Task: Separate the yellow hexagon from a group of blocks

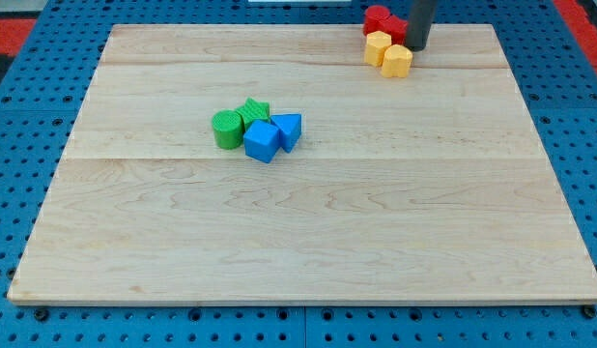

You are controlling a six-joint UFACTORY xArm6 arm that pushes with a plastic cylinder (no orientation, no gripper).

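Note:
A yellow hexagon [397, 60] lies near the view's top right, touching a second yellow block [378, 46] on its right. Its shape is unclear. Two red blocks [381, 19] sit just above the yellow ones; the right one is partly hidden by the rod. My tip [417, 48] stands on the board at the upper right side of the second yellow block, touching or almost touching it. The dark rod rises out of the view's top.
A second group sits left of the board's middle: a green cylinder [226, 129], a green star [255, 110], a blue cube [263, 141] and a blue triangular block [289, 129], all touching. The wooden board [298, 251] lies on a blue pegboard.

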